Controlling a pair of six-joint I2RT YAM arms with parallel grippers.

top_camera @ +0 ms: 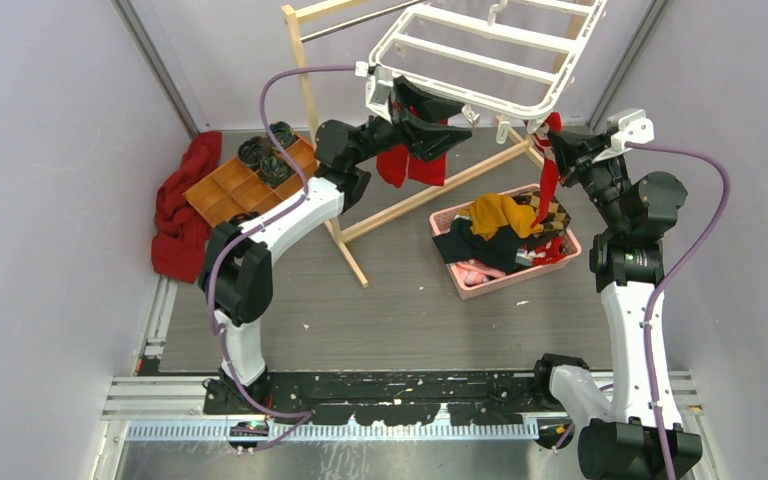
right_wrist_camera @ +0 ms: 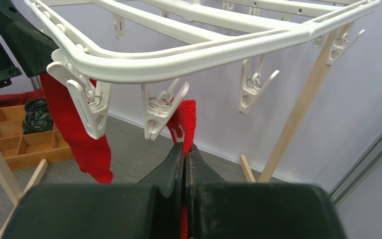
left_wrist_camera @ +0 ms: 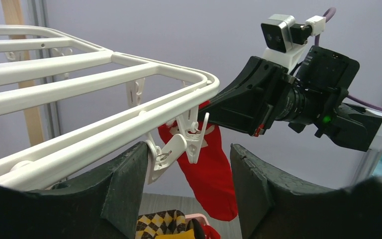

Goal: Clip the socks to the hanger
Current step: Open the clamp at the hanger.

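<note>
The white hanger (top_camera: pixel 480 60) hangs at the top, tilted, with clips along its rim. My left gripper (top_camera: pixel 455 122) is open under its front left corner. In the left wrist view (left_wrist_camera: pixel 189 189) a hanger clip (left_wrist_camera: pixel 166 152) rests against its left finger (left_wrist_camera: pixel 129 184). One red sock (top_camera: pixel 405 165) hangs clipped at that corner and also shows in the right wrist view (right_wrist_camera: pixel 79 139). My right gripper (top_camera: pixel 552 140) is shut (right_wrist_camera: pixel 184 147) on a red sock with a white patterned cuff (right_wrist_camera: pixel 186 117). The cuff stands beside a clip (right_wrist_camera: pixel 161 112). This sock dangles below (left_wrist_camera: pixel 209 174).
A pink basket (top_camera: pixel 560 262) on the floor holds mustard and checkered garments. The light wooden rack (top_camera: pixel 305 90) stands behind the hanger, its foot running diagonally. A wooden compartment tray (top_camera: pixel 245 185) with dark rolled items and a dark red cloth (top_camera: pixel 180 210) lie at the left.
</note>
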